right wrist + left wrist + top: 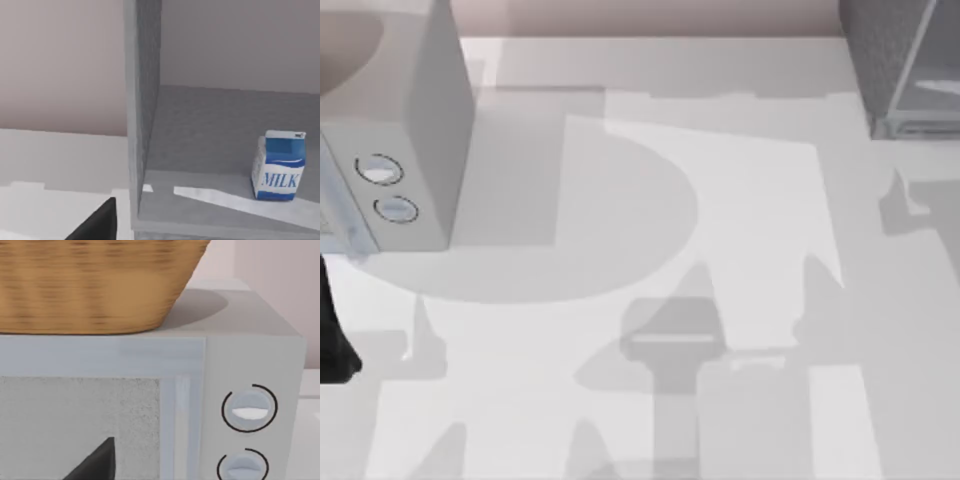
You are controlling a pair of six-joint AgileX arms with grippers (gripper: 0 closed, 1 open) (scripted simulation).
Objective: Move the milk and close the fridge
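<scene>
The milk, a small blue and white carton, stands upright on the floor inside the fridge, whose front is open toward the right wrist camera. The fridge is the dark speckled cabinet at the table's far right corner. A dark tip of my right gripper shows low in the right wrist view, outside the fridge and well short of the milk. A dark tip of my left gripper shows in front of the microwave door. A dark piece of my left arm sits at the table's left edge.
A pale grey microwave with two round dials stands at the far left. A wicker basket rests on its top. The white table lies between the two appliances, crossed by shadows.
</scene>
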